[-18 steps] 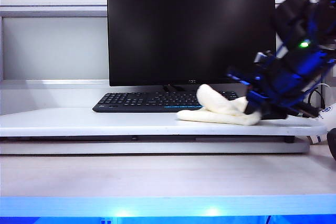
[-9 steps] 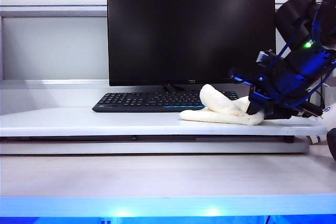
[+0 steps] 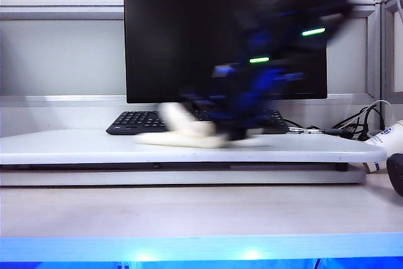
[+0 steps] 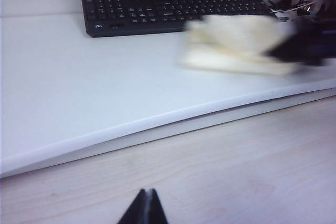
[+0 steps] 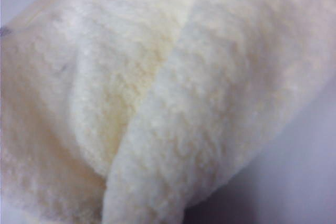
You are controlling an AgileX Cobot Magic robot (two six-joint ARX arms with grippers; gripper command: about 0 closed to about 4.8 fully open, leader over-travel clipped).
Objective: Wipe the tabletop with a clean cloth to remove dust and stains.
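The cream-yellow cloth [image 3: 182,135] lies bunched on the glossy white tabletop [image 3: 75,146], in front of the keyboard's middle and smeared by motion. My right gripper [image 3: 234,131] is a dark blue blur at the cloth's right end, shut on it. The left wrist view shows the cloth [image 4: 236,43] on the tabletop [image 4: 79,93] with the dark blurred right gripper [image 4: 307,51] beside it. In the right wrist view the cloth [image 5: 157,98] fills the frame and hides the jaws. My left gripper [image 4: 146,198] is shut and empty over the lower wood-grain desk.
A black keyboard [image 3: 135,121] and a black monitor [image 3: 189,36] stand at the back of the tabletop. Cables [image 3: 352,127] trail at the right end, with a white object [image 3: 384,143] beyond the edge. The wood-grain desk [image 3: 189,209] lies in front.
My right arm has swept fast to the left along the tabletop, dragging the cloth from the right end to the middle. The left gripper has not moved.
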